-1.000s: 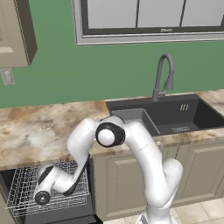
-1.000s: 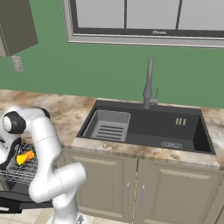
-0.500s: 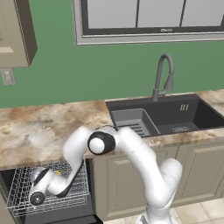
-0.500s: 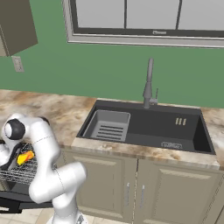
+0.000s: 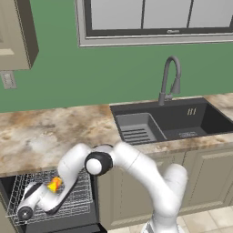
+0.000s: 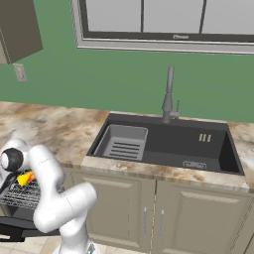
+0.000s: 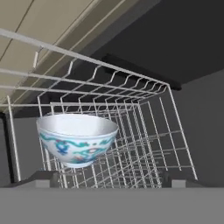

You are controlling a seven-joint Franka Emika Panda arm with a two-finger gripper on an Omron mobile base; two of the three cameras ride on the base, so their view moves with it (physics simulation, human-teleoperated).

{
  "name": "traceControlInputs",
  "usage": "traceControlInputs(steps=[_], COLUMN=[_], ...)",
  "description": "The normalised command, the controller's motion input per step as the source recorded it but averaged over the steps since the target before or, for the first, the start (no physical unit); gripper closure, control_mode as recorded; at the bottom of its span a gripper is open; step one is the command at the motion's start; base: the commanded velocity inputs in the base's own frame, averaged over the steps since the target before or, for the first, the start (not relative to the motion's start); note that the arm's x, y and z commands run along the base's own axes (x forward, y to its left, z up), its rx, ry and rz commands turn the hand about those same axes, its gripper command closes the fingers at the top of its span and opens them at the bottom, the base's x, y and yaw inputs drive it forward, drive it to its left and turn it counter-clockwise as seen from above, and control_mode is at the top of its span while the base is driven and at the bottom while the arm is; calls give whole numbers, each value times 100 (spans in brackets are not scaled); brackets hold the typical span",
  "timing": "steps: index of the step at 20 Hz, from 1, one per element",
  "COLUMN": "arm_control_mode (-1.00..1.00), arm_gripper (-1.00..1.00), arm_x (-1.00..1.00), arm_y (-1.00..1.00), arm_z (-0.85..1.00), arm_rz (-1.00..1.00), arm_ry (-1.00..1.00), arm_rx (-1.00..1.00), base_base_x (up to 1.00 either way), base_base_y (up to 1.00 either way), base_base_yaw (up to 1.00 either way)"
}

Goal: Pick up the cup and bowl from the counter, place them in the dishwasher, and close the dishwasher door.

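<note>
A home kitchen, rendered by computer.

On the right of the left base view a dark sink basin with a curved grey faucet is set into the marbled beige counter, and a green wall rises behind it. A window is at the top of the frame, a wall cabinet at the upper left. Beige panelled cabinets stand at the lower right. At the lower left the dishwasher shows its silver wire rack.
</note>
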Motion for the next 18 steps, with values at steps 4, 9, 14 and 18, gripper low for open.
traceControlInputs(steps=[4, 9, 14, 18], arm_control_mode=[-100, -100, -100, -100], arm_gripper=[-100, -100, -100, -100], arm_x=[-32, -31, -16, -2], arm_y=[2, -17, -49, -57], arm_z=[10, 7, 15, 14], arm_rz=[0, 0, 0, 0], arm_ry=[-2, -2, -2, -3], arm_rx=[-1, 1, 0, 2], base_base_x=[0, 0, 0, 0], base_base_y=[0, 0, 0, 0], base_base_yaw=[0, 0, 0, 0])
